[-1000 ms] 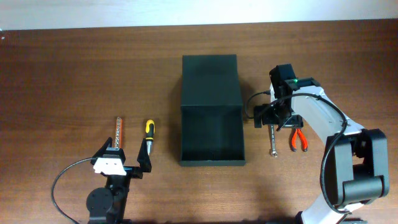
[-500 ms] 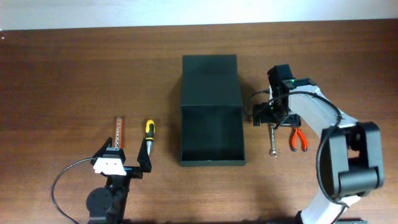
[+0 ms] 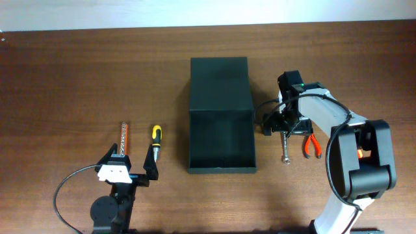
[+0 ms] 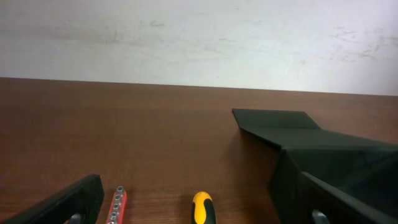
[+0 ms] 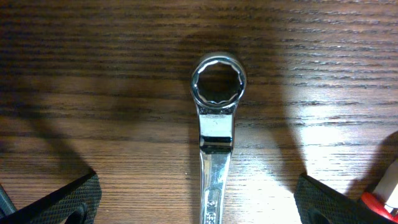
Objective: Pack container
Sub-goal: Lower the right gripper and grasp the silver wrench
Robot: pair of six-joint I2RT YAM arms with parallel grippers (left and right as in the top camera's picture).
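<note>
Plainly, right pincer (image 3: 284, 125) splayed wide over wrench (image 5: 214, 124), left pincer (image 3: 130, 168) splayed, empty, container (image 3: 220, 140) between them.

Brown wood table (image 3: 78, 71) carries container (image 3: 220, 84), wrench (image 3: 285, 151), red pliers (image 3: 311, 142), yellow screwdriver (image 3: 155, 138), orange bit holder (image 3: 123, 138).

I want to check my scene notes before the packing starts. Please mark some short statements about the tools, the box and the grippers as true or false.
1. The dark matte rectangular container has its flap lid open. True.
2. The silver ring-end wrench lies inside it. False: it lies on the wooden table beside it.
3. The right gripper is shut on the wrench. False: its jaws stand open, one on each side.
4. The yellow-and-black screwdriver lies near the left gripper. True.
</note>
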